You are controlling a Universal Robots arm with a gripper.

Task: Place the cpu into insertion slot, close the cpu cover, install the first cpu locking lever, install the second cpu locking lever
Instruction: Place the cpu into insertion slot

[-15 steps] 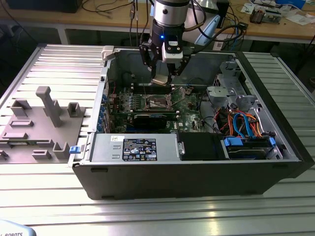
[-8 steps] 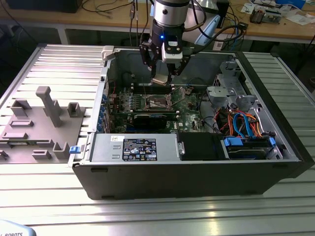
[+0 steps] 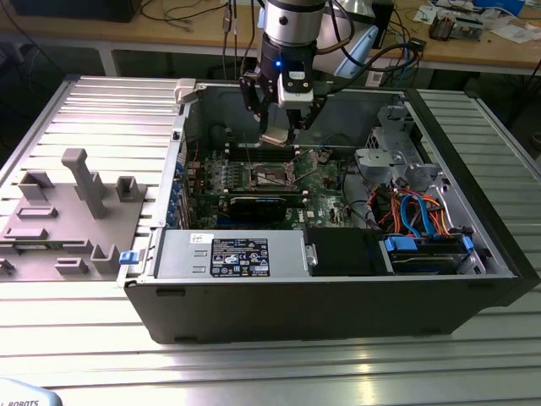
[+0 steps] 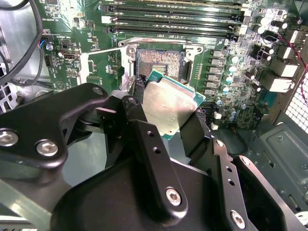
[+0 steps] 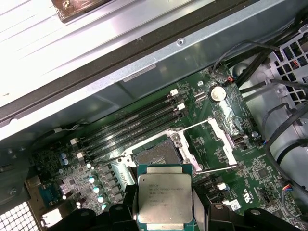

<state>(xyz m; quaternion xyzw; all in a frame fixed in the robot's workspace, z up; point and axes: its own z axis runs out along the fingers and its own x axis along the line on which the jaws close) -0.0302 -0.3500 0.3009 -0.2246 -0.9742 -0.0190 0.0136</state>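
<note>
My gripper [image 3: 277, 128] hangs inside the open computer case, shut on the cpu [image 3: 275, 137], a flat square chip with a dull silver top. In both wrist views the black fingers [image 4: 137, 103] clamp the cpu [image 4: 168, 103] [image 5: 165, 195] by two opposite edges, and it tilts slightly. The insertion slot [image 5: 156, 154] [image 4: 159, 61] [image 3: 275, 176] is a dark square recess in the green board, bare, just below and ahead of the chip. The cpu cover [image 5: 224, 142] [image 4: 103, 50], a thin silvery frame, stands swung open beside the slot.
Long memory slots [image 5: 130, 127] run beside the socket. A black expansion card [image 3: 254, 205], the power supply [image 3: 228, 254] and a drive bay with blue cables [image 3: 423, 233] fill the case. The case walls [image 3: 182, 144] ring the board. A grey fixture tray [image 3: 68, 220] lies at the exterior view's left.
</note>
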